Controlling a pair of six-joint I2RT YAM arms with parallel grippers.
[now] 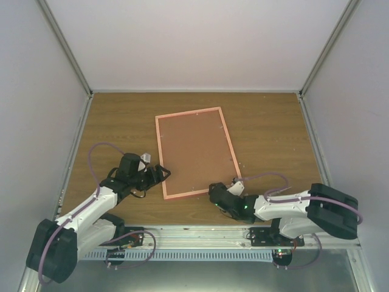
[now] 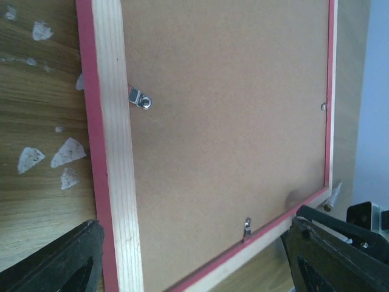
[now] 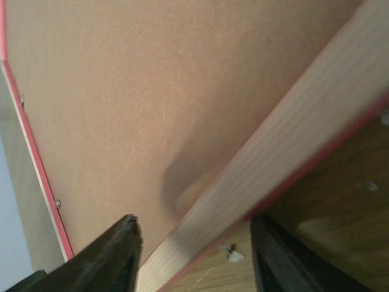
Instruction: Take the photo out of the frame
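Observation:
The pink-red frame (image 1: 160,152) lies face down on the wooden table, its brown fibreboard back (image 1: 196,152) turned up. The photo is hidden beneath that back. My left gripper (image 1: 163,173) stands open at the frame's near left corner; the left wrist view shows the left rail between its fingers (image 2: 193,222). Small metal clips (image 2: 140,98) (image 2: 247,226) hold the back (image 2: 231,109) in place. At the near right corner is my right gripper (image 1: 214,191); its jaws (image 3: 193,219) stand apart on either side of the frame's wooden rail (image 3: 285,140), gripping nothing.
White walls and metal posts enclose the table (image 1: 273,128) on three sides. Small white flecks (image 2: 67,152) lie on the wood left of the frame. A metal rail (image 1: 200,234) runs along the near edge between the arm bases.

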